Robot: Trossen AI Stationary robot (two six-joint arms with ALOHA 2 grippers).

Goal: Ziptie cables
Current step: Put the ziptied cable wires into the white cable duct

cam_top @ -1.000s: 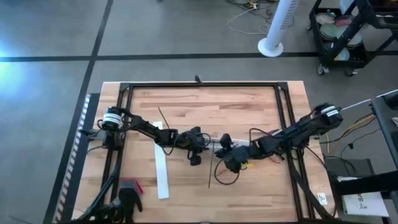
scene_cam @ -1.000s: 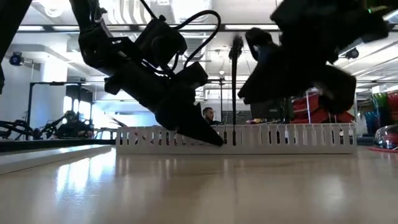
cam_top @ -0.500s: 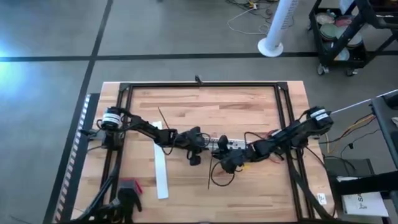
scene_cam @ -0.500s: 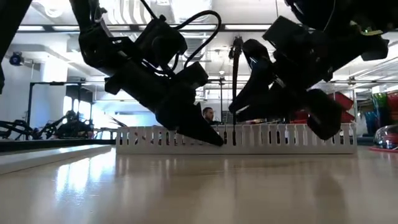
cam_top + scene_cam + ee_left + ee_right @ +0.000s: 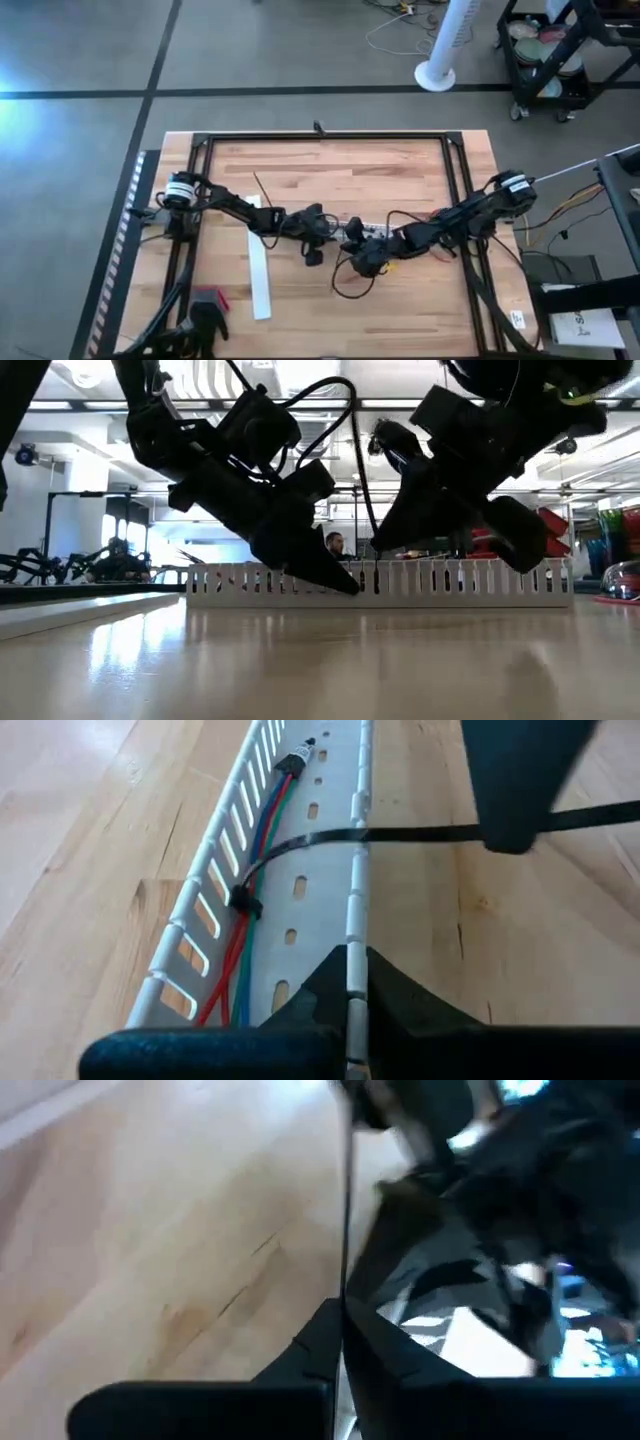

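Pincer work is centring on the white slotted tray (image 5: 300, 870) at mid-tabletop (image 5: 330, 170). Left pincer (image 5: 355, 982) is pressing closed on the tray's near wall. Right pincer (image 5: 340, 1342) is pinching the black ziptie (image 5: 420, 833) tail and holding it out toward the front of the table. The cables (image 5: 262, 830) are lying inside the tray, the ziptie already looping them through its head. Judged remaining: cinching fully tight and releasing. A loose white strip (image 5: 258, 272) is lying left.
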